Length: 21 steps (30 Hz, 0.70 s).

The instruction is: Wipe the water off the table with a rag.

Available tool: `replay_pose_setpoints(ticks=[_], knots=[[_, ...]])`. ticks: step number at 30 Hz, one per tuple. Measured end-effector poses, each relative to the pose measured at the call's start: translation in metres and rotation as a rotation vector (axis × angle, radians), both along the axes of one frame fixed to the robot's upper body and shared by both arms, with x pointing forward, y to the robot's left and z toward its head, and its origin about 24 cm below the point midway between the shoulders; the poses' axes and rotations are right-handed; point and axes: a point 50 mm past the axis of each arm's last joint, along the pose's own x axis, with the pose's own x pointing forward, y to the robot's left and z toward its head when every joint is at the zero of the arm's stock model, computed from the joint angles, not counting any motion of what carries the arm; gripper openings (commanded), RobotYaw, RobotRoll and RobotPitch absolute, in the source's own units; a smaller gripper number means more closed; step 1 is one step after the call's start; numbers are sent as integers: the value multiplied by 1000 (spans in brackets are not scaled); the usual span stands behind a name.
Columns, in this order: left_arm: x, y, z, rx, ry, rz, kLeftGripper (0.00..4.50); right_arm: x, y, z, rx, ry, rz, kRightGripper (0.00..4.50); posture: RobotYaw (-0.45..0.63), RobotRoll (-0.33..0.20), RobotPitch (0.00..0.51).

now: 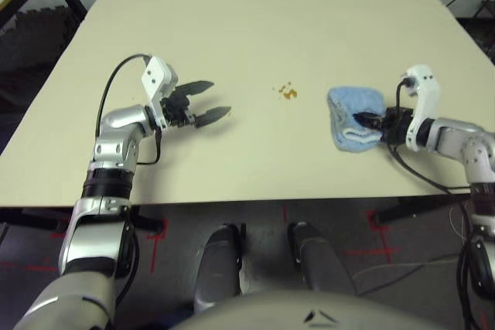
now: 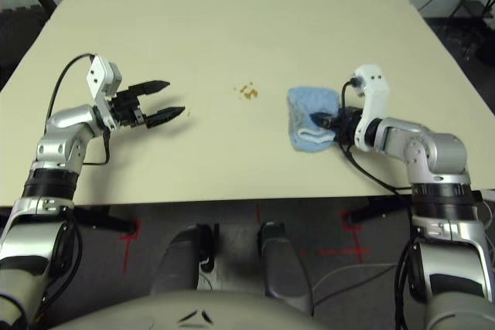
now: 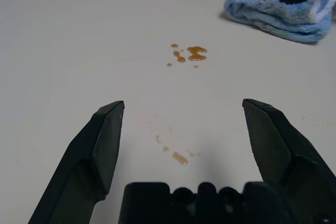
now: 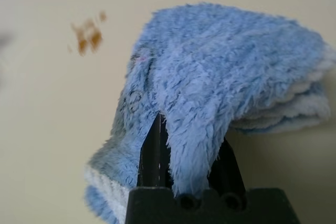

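Black fingers point(image 4: 155, 153) grip the rag point(image 4: 210, 72), which partly hides them. Left gripper point(image 3: 184, 103) open; paler drops point(image 3: 179, 158) faint.

A lab or workshop, by the tripod legs, loose floor cables point(image 1: 410, 268) and red floor tape point(image 1: 379, 229).

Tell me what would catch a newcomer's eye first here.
Probably the fluffy light blue folded cloth, pinched in the robot's black right claw on the pale cream table. Next, the small amber-brown liquid drops, lying between that cloth and the open black left claw. Fainter drops sit by the left claw.
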Motion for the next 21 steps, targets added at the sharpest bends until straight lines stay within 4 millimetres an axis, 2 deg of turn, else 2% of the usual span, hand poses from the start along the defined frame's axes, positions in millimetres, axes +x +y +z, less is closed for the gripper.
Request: replay_pose_setpoints(ticks=[3, 9, 12, 21], knots=[[0, 0, 0, 1, 0, 0, 4500, 6, 14, 8, 105, -24, 14, 77, -152, 0, 157], [-1, 6, -1, 79, -2, 5, 4500, 15, 36, 4, 198, -19, 4, 76, -148, 0, 160], [-1, 6, -4, 79, 7, 0, 4500, 27, 47, 0, 174, -20, -17, 76, -143, 0, 160], [-1, 7, -3, 67, 8, 4, 4500, 58, 62, -21, 33, -13, -85, 76, -112, 0, 158]])
